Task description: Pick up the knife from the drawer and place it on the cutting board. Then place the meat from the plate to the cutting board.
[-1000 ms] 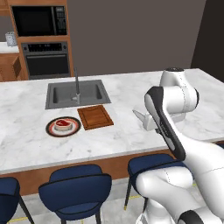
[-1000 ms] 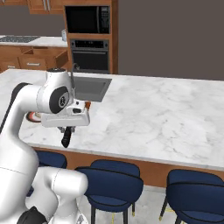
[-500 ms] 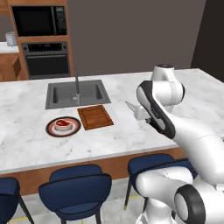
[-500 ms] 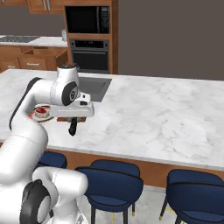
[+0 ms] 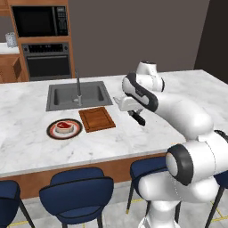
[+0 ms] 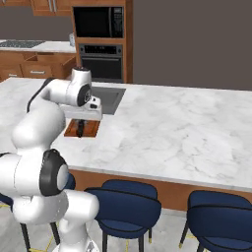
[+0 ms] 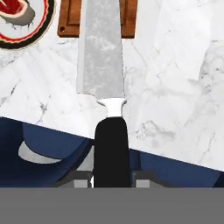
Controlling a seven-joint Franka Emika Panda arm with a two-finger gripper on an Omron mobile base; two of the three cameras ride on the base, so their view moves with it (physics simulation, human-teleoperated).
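Note:
My gripper (image 7: 112,177) is shut on the black handle of the knife (image 7: 101,57), whose silver blade points away over the counter. The blade's tip reaches over the cutting board (image 7: 129,17), a reddish-brown wooden rectangle. In the left base view the gripper (image 5: 130,107) hangs just right of the cutting board (image 5: 96,119), with the knife (image 5: 138,118) slanting down from it. The plate (image 5: 50,132) lies left of the board with the meat (image 5: 63,126) on it. From the right, the gripper (image 6: 82,119) hovers over the board (image 6: 92,128). A drawer (image 6: 38,66) stands out from the cabinets at the back left.
A grey sink (image 5: 62,103) with a tap (image 5: 78,89) lies behind the board. Blue stools (image 5: 75,193) line the counter's near edge. An oven and microwave (image 6: 101,44) stand in the back wall. Bare marble (image 6: 167,128) stretches to the right.
The arm has swung left across the counter, carrying the knife from the counter's right part to the right edge of the cutting board. The grip has not changed.

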